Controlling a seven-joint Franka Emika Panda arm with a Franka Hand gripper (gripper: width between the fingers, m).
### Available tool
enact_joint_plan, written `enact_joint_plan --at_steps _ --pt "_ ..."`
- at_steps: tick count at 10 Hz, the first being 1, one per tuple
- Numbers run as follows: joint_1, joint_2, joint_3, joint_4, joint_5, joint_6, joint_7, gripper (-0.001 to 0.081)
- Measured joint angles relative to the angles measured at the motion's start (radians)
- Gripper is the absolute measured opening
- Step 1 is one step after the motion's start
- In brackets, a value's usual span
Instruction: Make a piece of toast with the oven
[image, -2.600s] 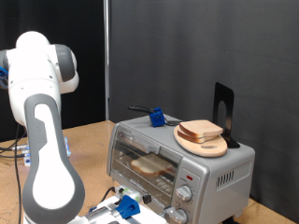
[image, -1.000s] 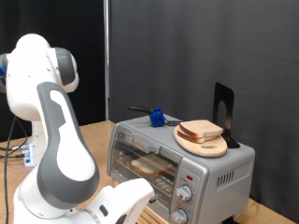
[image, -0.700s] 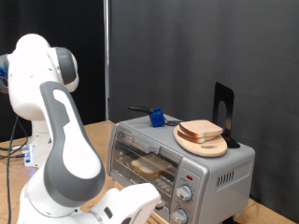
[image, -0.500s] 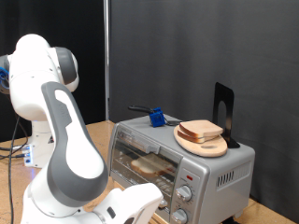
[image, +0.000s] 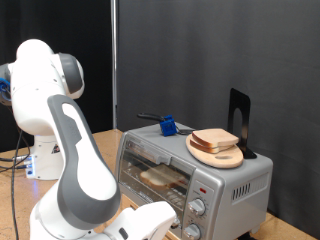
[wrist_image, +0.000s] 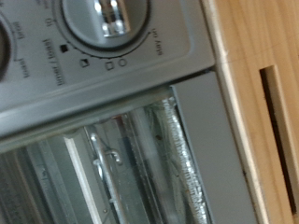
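The silver-grey oven stands at the exterior view's right with its glass door closed. One slice of toast lies inside on the rack. Two more slices lie on a round wooden plate on the oven's top. My arm's last white link is low in front of the oven's door and knobs. The fingers are out of frame. The wrist view shows, very close, a knob, the panel and the door glass; no fingers show.
A blue object and a black upright stand sit on the oven's top. The oven rests on a wooden table. My big white arm fills the exterior view's left. A black curtain hangs behind.
My arm has swung its forearm lower and toward the oven's front; the hand has dropped out at the bottom of the exterior view. The oven and all three slices have not moved.
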Motion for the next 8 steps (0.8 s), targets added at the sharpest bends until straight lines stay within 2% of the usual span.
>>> enact_joint_plan --at_steps 5,8 --pt "0.005 0.057 0.049 0.086 -0.041 0.017 0.002 0.0682" --pt "0.017 0.078 0.084 0.093 -0.074 0.051 0.0 0.0682"
